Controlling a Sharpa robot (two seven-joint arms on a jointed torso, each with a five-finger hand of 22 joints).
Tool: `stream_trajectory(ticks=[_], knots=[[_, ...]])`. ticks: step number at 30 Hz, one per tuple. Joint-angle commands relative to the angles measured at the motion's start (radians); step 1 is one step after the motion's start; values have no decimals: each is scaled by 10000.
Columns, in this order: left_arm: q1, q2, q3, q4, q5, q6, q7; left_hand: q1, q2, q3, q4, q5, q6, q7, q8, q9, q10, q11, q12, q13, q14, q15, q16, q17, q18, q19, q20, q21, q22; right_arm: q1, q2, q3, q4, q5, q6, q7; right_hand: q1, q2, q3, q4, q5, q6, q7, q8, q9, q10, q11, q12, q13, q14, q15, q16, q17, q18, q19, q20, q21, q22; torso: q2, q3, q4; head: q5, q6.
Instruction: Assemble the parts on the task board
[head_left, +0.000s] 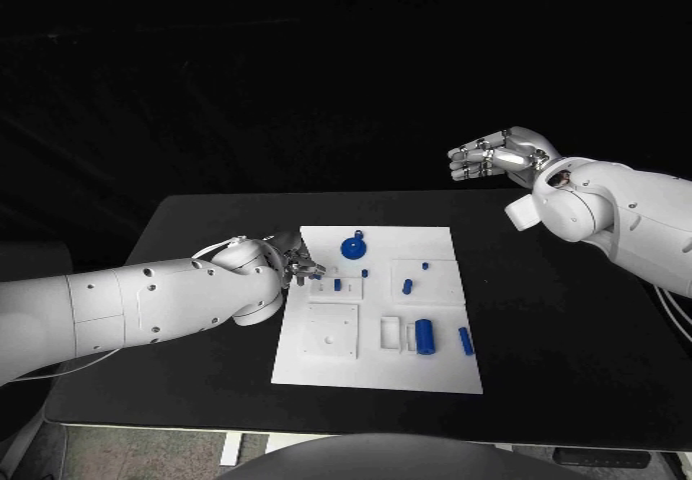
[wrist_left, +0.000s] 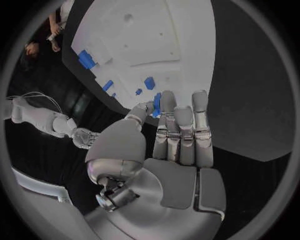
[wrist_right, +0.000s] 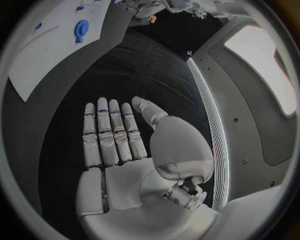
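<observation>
While hovering at the white task board (head_left: 378, 360)'s left edge, just left of frame centre in the head view, left hand (head_left: 294, 264) pinching a small blue part (wrist_left: 156, 105) between thumb and fingertips, remaining fingers straight and close together. Over at upper right, well clear of the board and above the black table (head_left: 577, 350), right hand (head_left: 498, 155) raised, fingers extended and slightly apart, holding nothing. On the board: round blue part (head_left: 353, 246) near the top edge, small blue pieces (head_left: 408, 286) around centre, blue cylinder (head_left: 424, 335) and a slimmer blue bar (head_left: 466, 341) at lower right.
</observation>
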Motion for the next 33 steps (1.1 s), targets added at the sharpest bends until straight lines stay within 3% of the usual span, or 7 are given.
stream_trajectory(ticks=[1, 16, 33], knots=[[-25, 86, 4, -46, -47, 310, 203, 89, 54, 1383, -1328, 27, 242, -192, 30, 13, 113, -67, -64, 22, 61, 10, -72, 24, -50, 79, -1, 27, 175, 1, 6, 15, 18, -125, -105, 94, 18, -106, 56, 13, 32, -67, -4, -26, -5, -55, -7, -57, -12, -16, 52, -43, -18, 39, -79, 17, 13, 4, 4, -4, 2, -25, -21], [-100, 351, 8, -383, -61, 979, 321, 117, 81, 1382, -1333, -43, 194, -177, 31, 21, 85, -57, -66, 78, 52, 16, -107, 83, -53, 69, 2, 18, 181, 0, 19, 19, 103, -129, -85, 24, -12, -137, 54, 81, 52, -65, -8, -30, -6, -56, -1, -59, -14, -135, 90, -34, -22, 36, -189, 59, 14, 5, 20, -5, 6, -134, -119], [-109, 557, 10, -780, -471, 1352, 479, 143, 116, 1369, -1331, -132, 157, -165, 35, 25, 44, -45, -58, 120, 39, 21, -155, 110, -50, 50, 7, 11, 182, -5, 34, 20, 179, -103, 16, -32, -30, -151, 47, 117, 167, -97, -1, -34, -8, -103, 15, -64, -15, -171, 104, -43, -26, 33, -231, 75, 1, -1, 38, -25, -1, -125, -139]])
